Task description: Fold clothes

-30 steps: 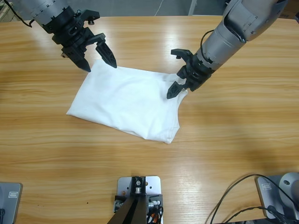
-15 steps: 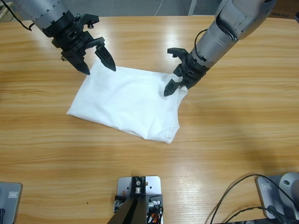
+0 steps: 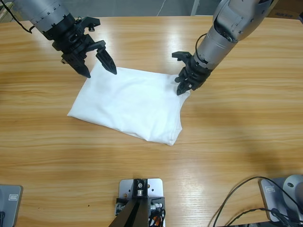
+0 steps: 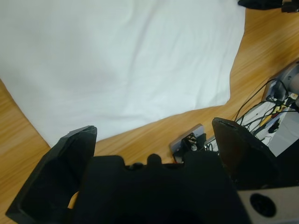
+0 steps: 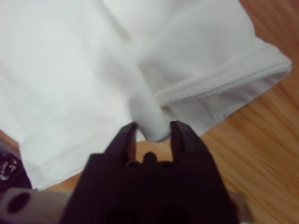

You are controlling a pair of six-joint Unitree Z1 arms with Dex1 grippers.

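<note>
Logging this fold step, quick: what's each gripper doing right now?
Left gripper: open, holding nothing, over the T-shirt corner.
Right gripper: shut on a pinched fold of T-shirt.

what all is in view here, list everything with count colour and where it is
T-shirt: one, white, folded into a rough rectangle, lying flat at the middle of the table.
table: one, light wood, long, under everything.
cables: a few, black, at the table's near right corner by the rig.
left gripper: one, black, open, its fingers spread over the shirt's far left corner; they do not touch the cloth.
right gripper: one, black, shut on a pinched fold of cloth at the shirt's far right corner, by a hemmed edge.
arms: two, silver-grey, the left one coming in from the upper left corner, the right one from the upper right.
</note>
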